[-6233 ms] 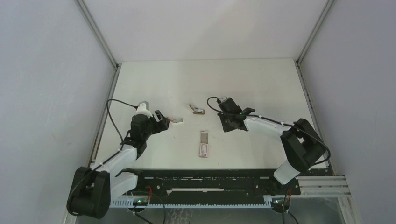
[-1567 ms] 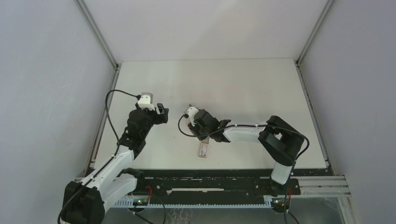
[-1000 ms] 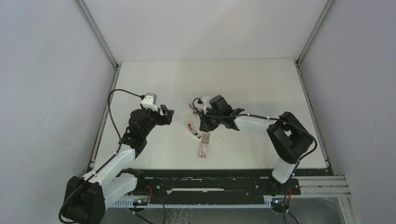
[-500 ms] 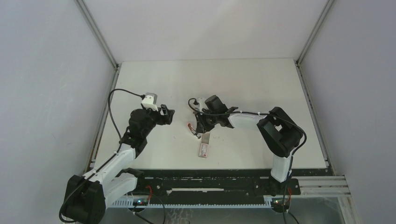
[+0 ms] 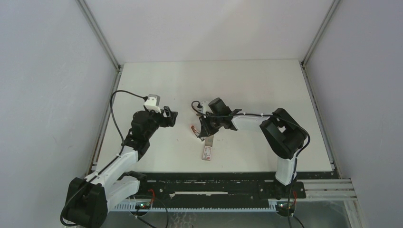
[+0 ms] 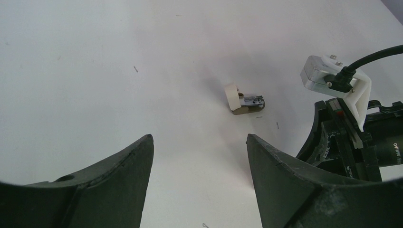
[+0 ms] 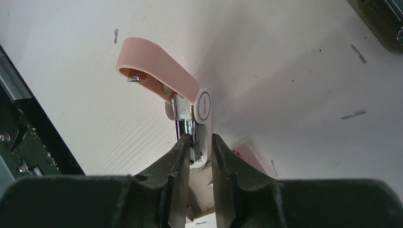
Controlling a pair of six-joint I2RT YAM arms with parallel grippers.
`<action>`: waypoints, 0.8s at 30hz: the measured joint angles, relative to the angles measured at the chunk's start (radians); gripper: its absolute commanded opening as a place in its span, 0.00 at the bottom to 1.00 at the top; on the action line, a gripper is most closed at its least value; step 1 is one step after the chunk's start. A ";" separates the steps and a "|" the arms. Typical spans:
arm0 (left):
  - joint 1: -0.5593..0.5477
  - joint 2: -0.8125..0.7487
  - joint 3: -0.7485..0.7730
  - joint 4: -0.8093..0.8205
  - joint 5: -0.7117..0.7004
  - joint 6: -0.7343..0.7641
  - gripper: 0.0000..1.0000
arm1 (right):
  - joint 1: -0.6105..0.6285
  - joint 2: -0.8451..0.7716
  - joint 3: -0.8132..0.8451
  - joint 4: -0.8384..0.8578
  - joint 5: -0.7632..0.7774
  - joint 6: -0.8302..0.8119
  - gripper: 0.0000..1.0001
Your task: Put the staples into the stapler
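Observation:
The stapler [image 7: 157, 71] is a tiny one with a pink top arm, a white base and a metal channel, hinged wide open. My right gripper [image 7: 199, 137] is closing on the front of its base and channel. In the top view they sit mid-table, the stapler [image 5: 196, 131] just left of the right gripper [image 5: 204, 130]. The staples box [image 5: 207, 151], white with red print, lies flat just in front of them, and its corner [image 7: 247, 154] shows by my right finger. My left gripper [image 5: 170, 117] is open and empty, to the left of the stapler. Its jaws [image 6: 199, 142] stand wide apart over bare table.
A second small open stapler, olive-brown with a cream top arm, lies on the table beyond my left gripper, near the right wrist camera [image 6: 328, 78]. Loose staples [image 7: 354, 114] lie scattered on the table. The black front rail [image 5: 214, 183] runs along the near edge.
Over the last second my right gripper moved a little left onto the stapler lying on the table and is closing on it. The left arm has stayed still.

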 measured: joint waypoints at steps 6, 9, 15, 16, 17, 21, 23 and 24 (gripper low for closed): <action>0.000 0.000 0.000 0.000 0.000 -0.005 0.76 | 0.000 0.005 0.000 -0.001 -0.019 0.000 0.18; 0.000 0.000 0.000 0.000 0.000 -0.005 0.76 | 0.000 0.008 0.002 -0.006 -0.031 0.000 0.16; 0.000 0.000 0.000 0.000 -0.001 -0.005 0.76 | 0.000 0.010 0.004 -0.008 -0.046 0.001 0.09; 0.000 0.000 0.000 0.000 -0.001 -0.005 0.76 | 0.000 0.010 0.004 -0.008 -0.047 0.002 0.08; 0.000 0.000 0.000 0.000 -0.001 -0.005 0.76 | 0.000 0.010 0.005 -0.008 -0.048 0.003 0.06; 0.000 0.000 0.000 0.000 -0.001 -0.005 0.76 | -0.001 0.010 0.005 -0.008 -0.052 0.005 0.00; 0.000 0.000 0.000 0.000 -0.001 -0.005 0.76 | -0.003 0.009 0.005 -0.008 -0.053 0.008 0.00; 0.000 0.000 0.000 0.000 -0.001 -0.005 0.76 | -0.004 0.008 0.005 -0.008 -0.055 0.011 0.00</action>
